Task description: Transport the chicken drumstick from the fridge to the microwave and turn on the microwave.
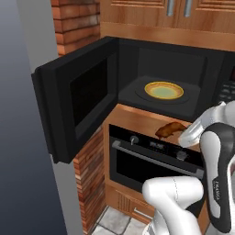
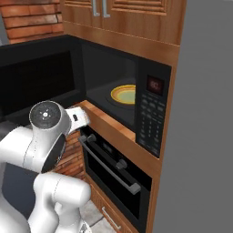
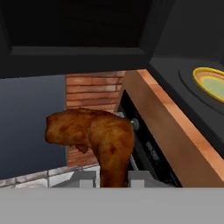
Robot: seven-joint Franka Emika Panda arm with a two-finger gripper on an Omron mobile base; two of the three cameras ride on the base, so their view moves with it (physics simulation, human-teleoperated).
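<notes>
**Drumstick in the jaws, just short of the open microwave**

Jaws [image 3: 113, 178] pinch the narrow bone end of the chicken drumstick [image 3: 94, 140], one finger on each side. The meaty end juts out toward 10 o'clock in the hand view. Holding the thin end looks sensible: it fits between the fingers and leaves the bulk free to be laid down first.

In the left base view the drumstick [image 1: 169, 129] hangs in front of the wooden ledge [image 1: 137, 117], below the microwave [image 1: 156, 64] opening and above the black oven [image 1: 151, 160]. It is not yet inside the cavity and touches nothing but the jaws.

The microwave door [image 1: 75, 103] stands swung wide to 9 o'clock, so the way in is free. On the cavity floor sits a yellow-rimmed dish [image 1: 164, 90], at about 12 o'clock from the drumstick: a likely landing spot.

In the right base view the keypad [image 2: 149, 118] with its red display sits at 3 o'clock of the opening, untouched as far as can be told.

Judgement: carry nearly done. Remaining: lift over the ledge, set down, close the door, press start. Risk: meat clipping the ledge on the way in.
</notes>
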